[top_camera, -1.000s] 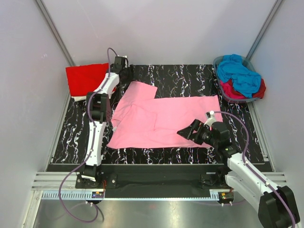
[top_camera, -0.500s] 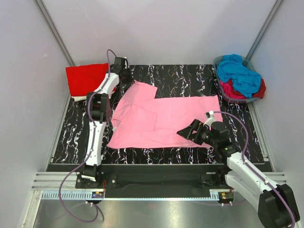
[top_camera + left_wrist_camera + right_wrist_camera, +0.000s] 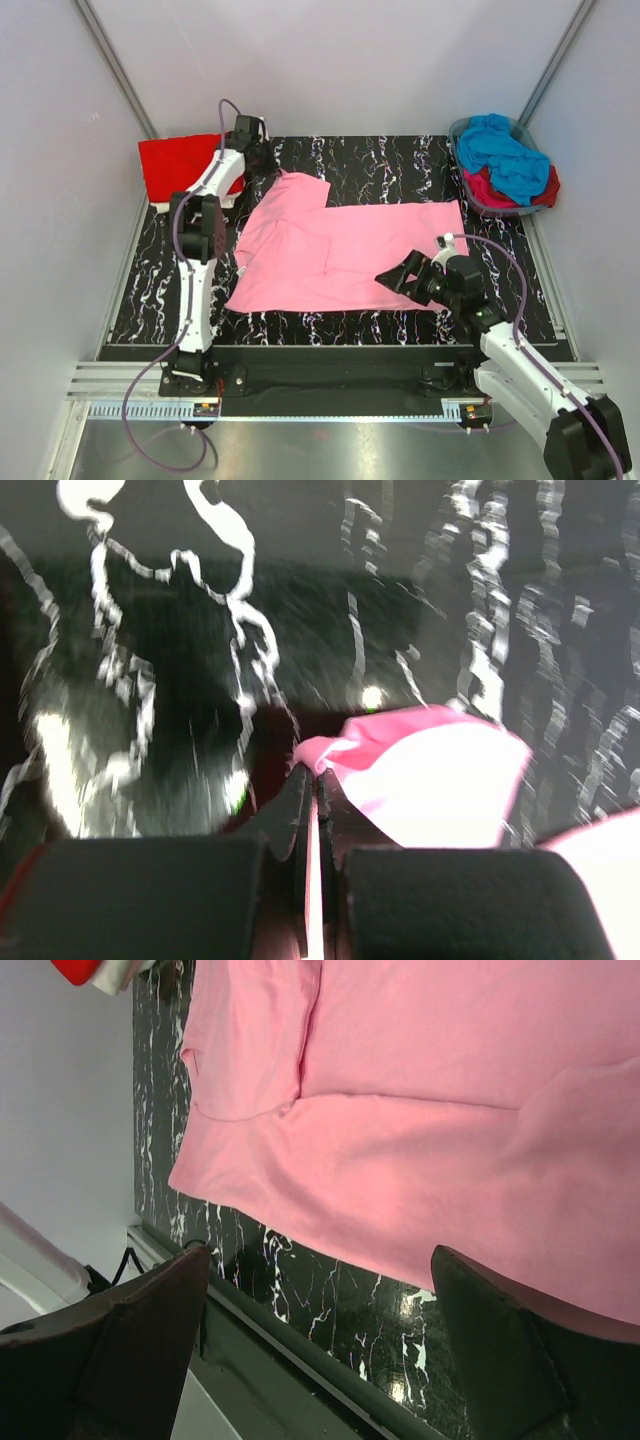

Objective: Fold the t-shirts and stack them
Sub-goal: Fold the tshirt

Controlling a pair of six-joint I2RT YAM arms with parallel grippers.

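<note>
A light pink t-shirt [image 3: 350, 255] lies spread flat on the black marbled table [image 3: 400, 160]. My left gripper [image 3: 262, 160] reaches to the shirt's far left sleeve [image 3: 303, 186]. In the left wrist view its jaws are shut with a pinch of the pink cloth [image 3: 420, 780] caught at the tips of the left gripper [image 3: 318, 772]. My right gripper [image 3: 402, 278] hovers open over the shirt's near right edge. Between its two dark fingers [image 3: 500, 1350] the pink t-shirt [image 3: 420, 1110] and the table edge show, with nothing held.
A folded red t-shirt [image 3: 175, 168] lies at the far left corner. A grey-rimmed basket [image 3: 497, 211] at the far right holds a bright blue t-shirt [image 3: 505, 155] and a magenta one [image 3: 488, 188]. White walls close in three sides.
The left gripper has shut on the pink sleeve edge, and its arm has swung slightly left and back. The right arm has hardly moved.
</note>
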